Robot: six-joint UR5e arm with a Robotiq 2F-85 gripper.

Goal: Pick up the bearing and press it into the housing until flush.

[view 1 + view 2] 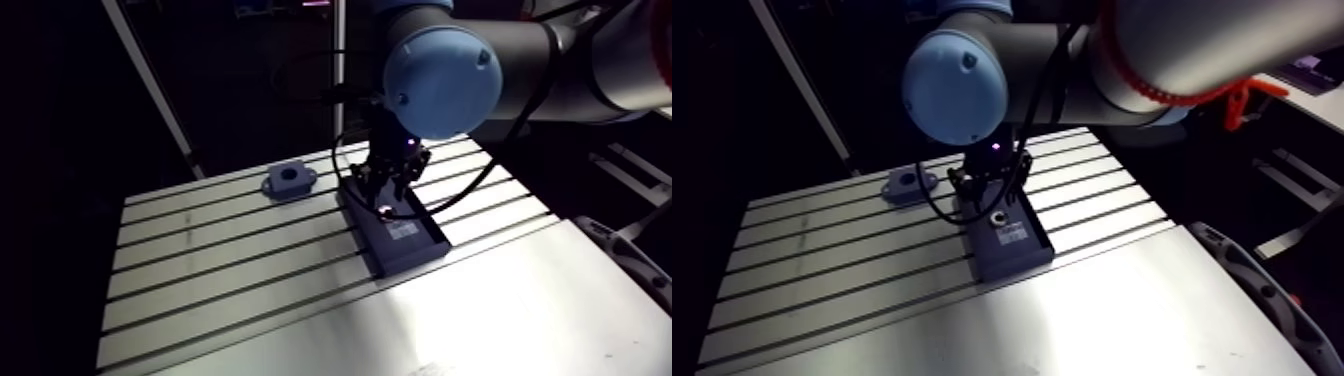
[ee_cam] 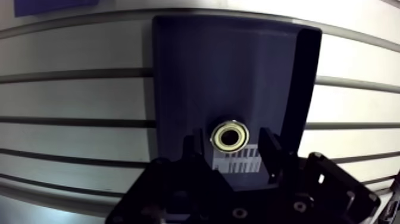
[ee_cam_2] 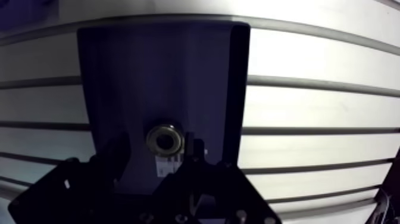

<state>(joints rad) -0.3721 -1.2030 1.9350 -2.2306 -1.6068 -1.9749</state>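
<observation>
Between the gripper's wide-spread fingers, level with their tips, the bearing lies flat, bore up, on the dark tray; neither finger touches it. The housing sits well beyond the fingers, off the tray.

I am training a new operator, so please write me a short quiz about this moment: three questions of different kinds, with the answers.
1. True or false: the bearing is already pressed into the housing.
2. Where does the bearing lie? A) in the dark tray; B) held up in the air; C) inside the housing.
3. Fill in: the fingers of the end effector stand ____ (open or shut), one on each side of the bearing.
Key: 1 false; 2 A; 3 open.
</observation>
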